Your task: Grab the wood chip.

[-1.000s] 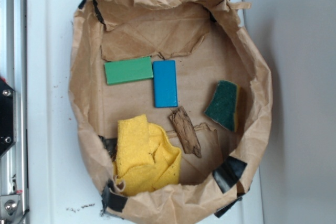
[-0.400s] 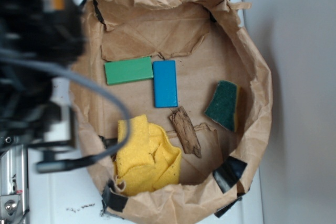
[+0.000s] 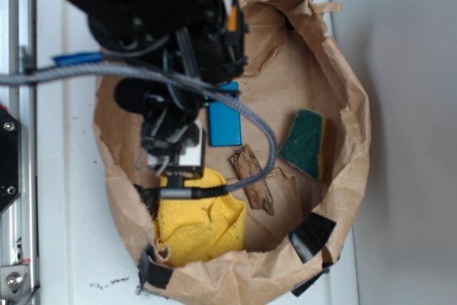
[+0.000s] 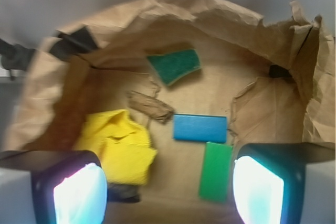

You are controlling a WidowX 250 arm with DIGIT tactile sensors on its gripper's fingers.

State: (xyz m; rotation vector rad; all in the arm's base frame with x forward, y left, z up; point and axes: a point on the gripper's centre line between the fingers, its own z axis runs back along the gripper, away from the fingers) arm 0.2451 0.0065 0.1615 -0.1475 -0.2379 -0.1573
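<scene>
Wood chip [image 3: 253,178] lies flat on floor of paper bag [image 3: 343,169], between yellow cloth [image 3: 198,223] and green sponge [image 3: 305,143], just below blue block [image 3: 226,121]; untouched. Gripper [image 4: 168,182] hangs above bag's left half, jaws spread wide, nothing between them: staging for descent. Chip sits ahead in wrist view [image 4: 151,107], so approach likely needs shift toward it. Green block [image 4: 216,171] closest beneath jaws.
</scene>
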